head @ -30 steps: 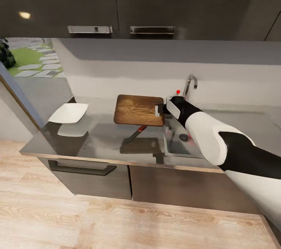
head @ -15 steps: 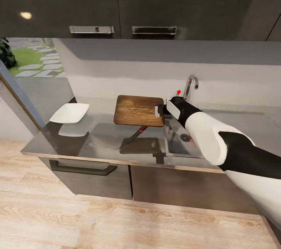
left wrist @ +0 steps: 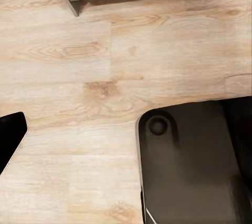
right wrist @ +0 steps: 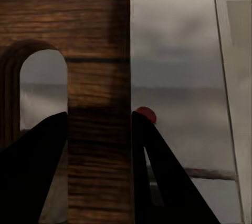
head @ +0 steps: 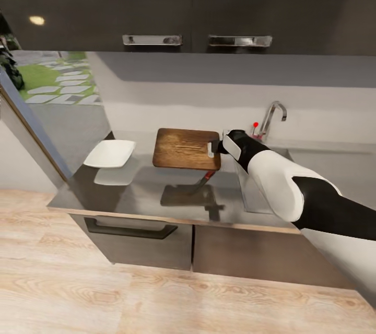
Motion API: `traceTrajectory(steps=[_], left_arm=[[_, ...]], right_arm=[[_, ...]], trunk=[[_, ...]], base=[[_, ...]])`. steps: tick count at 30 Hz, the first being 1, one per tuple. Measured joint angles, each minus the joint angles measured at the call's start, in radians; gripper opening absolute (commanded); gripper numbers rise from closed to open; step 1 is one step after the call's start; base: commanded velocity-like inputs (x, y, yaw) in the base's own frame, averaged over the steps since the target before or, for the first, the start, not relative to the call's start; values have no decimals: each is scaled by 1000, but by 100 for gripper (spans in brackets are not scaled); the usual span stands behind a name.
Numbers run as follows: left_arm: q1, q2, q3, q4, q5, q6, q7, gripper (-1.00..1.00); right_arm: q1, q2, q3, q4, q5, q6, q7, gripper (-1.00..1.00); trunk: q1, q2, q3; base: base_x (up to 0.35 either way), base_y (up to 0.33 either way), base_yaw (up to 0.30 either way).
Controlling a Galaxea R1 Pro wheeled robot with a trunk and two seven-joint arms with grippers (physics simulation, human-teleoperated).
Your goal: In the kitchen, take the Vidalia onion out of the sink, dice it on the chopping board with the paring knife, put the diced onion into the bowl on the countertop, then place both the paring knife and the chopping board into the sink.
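Observation:
My right gripper (head: 211, 149) is shut on the end of the chopping board (head: 185, 148), a dark brown wooden board held level a little above the countertop (head: 141, 193), with its shadow below. In the right wrist view the board (right wrist: 100, 50) sits between both fingers, beside its handle hole. The paring knife (head: 205, 179) lies on the counter, partly under the board's near edge. The white bowl (head: 110, 153) rests on the counter to the left. My forearm covers most of the sink (head: 245, 195). The Vidalia onion is hidden. The left wrist view faces the floor, with a dark tip at its edge.
The chrome tap (head: 275, 113) with a red knob (head: 255, 125) rises behind my right wrist. Dark wall cabinets (head: 188, 4) hang above the counter. A wooden floor (head: 156, 302) runs in front of the base cabinets. A window (head: 47, 83) lies left.
The whole view has shifted: cabinets, bowl, tap and knife sit further right in the picture. The board and my right gripper keep their place in it, still clamped together.

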State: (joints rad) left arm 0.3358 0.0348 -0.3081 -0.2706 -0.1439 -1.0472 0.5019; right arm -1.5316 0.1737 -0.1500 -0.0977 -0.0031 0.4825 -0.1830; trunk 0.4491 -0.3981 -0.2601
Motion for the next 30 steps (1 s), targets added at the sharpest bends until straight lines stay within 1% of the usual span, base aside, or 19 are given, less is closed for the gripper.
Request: traceTrajectory(steps=[6, 13, 16, 23, 28, 30], left_arm=[[0, 0, 0, 0, -1, 0, 0, 100], [0, 0, 0, 1, -2, 0, 0, 100], [0, 0, 0, 1, -2, 0, -1, 100], [0, 0, 0, 1, -2, 0, -2, 100], [0, 0, 0, 1, -2, 0, -2, 100], [0, 0, 0, 0, -2, 0, -2, 100]], right_arm=[[0, 0, 2, 18, 2, 0, -7, -100], [0, 0, 3, 27, 1, 0, -55, -100], [0, 0, -2, 41, -1, -1, -59, -100], [2, 0, -1, 69, -1, -3, -61, -100], [29, 0, -4, 77, -3, -31, -61, -100], [46, 0, 3, 77, -2, -35, -61, -100]], trunk=[[0, 0, 0], [0, 0, 0], [0, 0, 0], [0, 0, 0], [0, 0, 0], [0, 0, 0]], base=[[211, 244, 0], [211, 207, 0], [63, 51, 0], [9, 7, 0], [0, 0, 0], [0, 0, 0]])
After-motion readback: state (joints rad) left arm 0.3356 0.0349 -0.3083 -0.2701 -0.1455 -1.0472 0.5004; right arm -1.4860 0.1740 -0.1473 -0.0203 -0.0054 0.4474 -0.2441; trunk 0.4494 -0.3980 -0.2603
